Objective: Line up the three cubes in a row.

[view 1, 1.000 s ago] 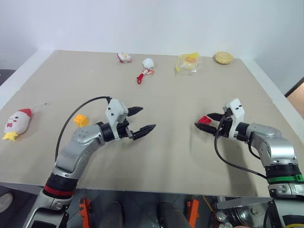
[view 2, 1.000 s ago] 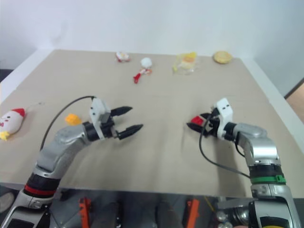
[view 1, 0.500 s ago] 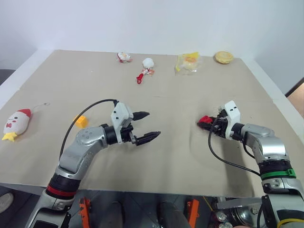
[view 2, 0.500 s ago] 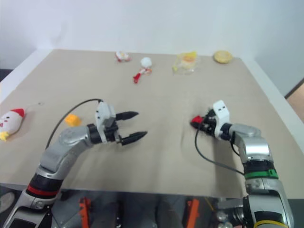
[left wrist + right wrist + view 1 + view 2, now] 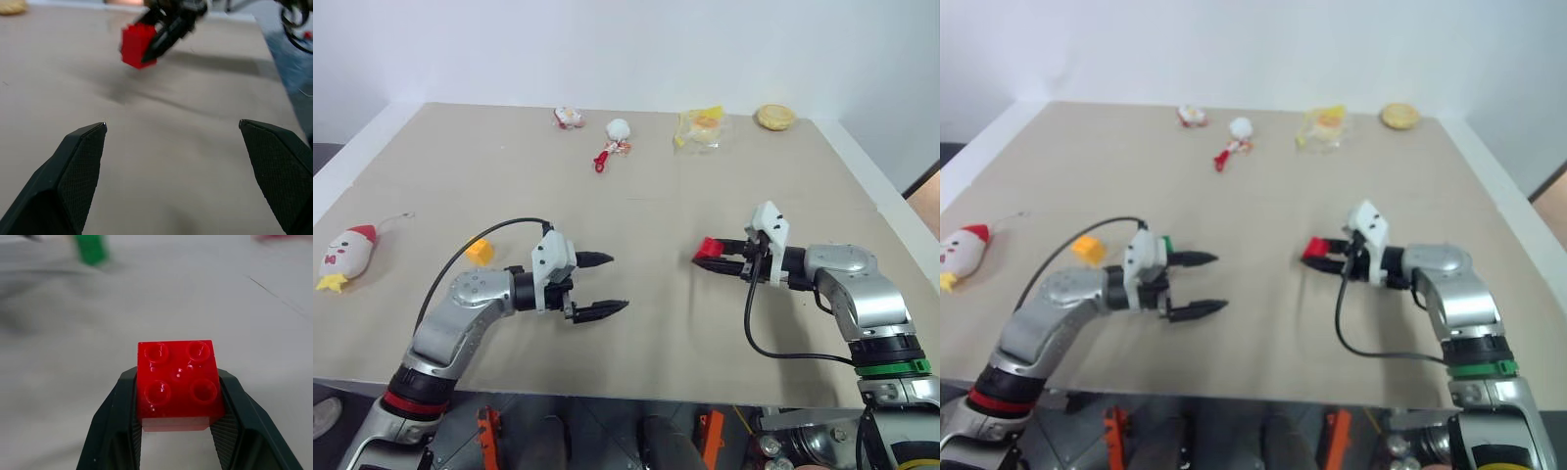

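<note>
A: Overhead, what's on the desk (image 5: 636,211)?
B: Right gripper (image 5: 709,257) holds the red cube (image 5: 707,248) above it; left gripper (image 5: 606,285) spread wide, empty. Yellow cube (image 5: 480,252) left; green cube (image 5: 1166,244) behind that gripper.
A: Wrist views?
B: Left: red cube pinched opposite. Right: studs up between the jaws.
</note>
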Robot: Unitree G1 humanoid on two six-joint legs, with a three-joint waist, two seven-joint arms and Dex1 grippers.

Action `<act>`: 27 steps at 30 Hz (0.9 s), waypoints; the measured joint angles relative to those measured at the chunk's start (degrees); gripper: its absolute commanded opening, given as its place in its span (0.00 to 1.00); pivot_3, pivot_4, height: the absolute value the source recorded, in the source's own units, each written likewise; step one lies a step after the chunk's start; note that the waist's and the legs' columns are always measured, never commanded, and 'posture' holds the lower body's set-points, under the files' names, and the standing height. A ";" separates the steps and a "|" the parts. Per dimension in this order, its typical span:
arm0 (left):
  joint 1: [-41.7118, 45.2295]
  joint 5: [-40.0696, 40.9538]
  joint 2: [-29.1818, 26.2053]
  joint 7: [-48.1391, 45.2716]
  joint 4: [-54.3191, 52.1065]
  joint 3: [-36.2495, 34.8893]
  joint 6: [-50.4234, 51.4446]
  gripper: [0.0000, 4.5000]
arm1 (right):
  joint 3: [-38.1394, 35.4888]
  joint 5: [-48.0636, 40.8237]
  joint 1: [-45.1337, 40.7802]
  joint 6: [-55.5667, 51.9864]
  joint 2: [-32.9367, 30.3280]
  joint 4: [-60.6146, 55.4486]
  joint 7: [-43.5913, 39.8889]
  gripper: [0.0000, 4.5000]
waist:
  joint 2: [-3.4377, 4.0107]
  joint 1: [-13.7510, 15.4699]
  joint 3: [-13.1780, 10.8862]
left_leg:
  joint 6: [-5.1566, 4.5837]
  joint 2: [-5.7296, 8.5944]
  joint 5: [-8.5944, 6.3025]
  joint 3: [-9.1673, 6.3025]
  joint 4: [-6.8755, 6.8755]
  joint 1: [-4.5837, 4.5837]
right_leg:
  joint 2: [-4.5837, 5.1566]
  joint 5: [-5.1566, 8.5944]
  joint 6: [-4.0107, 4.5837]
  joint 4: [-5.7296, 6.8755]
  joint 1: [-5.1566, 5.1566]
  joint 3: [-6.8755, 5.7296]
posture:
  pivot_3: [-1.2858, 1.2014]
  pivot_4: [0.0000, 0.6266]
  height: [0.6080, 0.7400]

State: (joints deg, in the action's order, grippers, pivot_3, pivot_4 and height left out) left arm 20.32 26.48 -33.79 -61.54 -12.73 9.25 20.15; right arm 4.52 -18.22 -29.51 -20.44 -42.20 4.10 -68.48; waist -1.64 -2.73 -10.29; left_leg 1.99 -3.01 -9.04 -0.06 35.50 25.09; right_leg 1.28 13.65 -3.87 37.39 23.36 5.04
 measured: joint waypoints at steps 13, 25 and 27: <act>0.56 -0.31 -2.99 -5.91 2.58 -0.63 -2.75 1.00 | 9.52 8.34 -10.08 14.75 2.49 19.00 -11.60 0.28 | 0.01 0.06 -0.02 | -0.01 -0.03 0.01 0.03 0.08 0.00 | 0.03 -0.05 0.07 0.00 0.01 -0.07 | 0.52 0.24 0.98; -0.99 -0.08 -2.96 -3.57 0.73 -0.79 -2.22 1.00 | 10.87 8.92 -10.43 17.70 4.57 22.35 -16.54 0.63 | 0.02 0.09 -0.02 | 0.02 -0.02 -0.02 -0.04 -0.01 0.00 | 0.02 0.02 0.07 0.02 -0.01 -0.12 | 0.52 0.24 0.98; -1.00 -0.08 -2.96 -3.26 0.73 -0.85 -2.22 1.00 | 10.87 8.93 -10.28 17.55 4.57 22.35 -16.70 0.80 | 0.02 0.09 -0.02 | 0.02 -0.02 -0.01 -0.04 0.04 0.00 | 0.03 -0.01 0.08 0.01 -0.02 -0.12 | 0.52 0.24 0.98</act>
State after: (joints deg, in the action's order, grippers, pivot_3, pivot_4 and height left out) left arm 19.32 26.40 -36.75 -64.80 -12.00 8.40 17.93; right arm 15.39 -9.29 -39.79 -2.89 -37.63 26.45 -85.18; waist -1.62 -2.64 -10.32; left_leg 2.01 -3.03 -9.05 -0.10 35.53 25.09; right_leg 1.31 13.64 -3.79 37.41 23.35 4.92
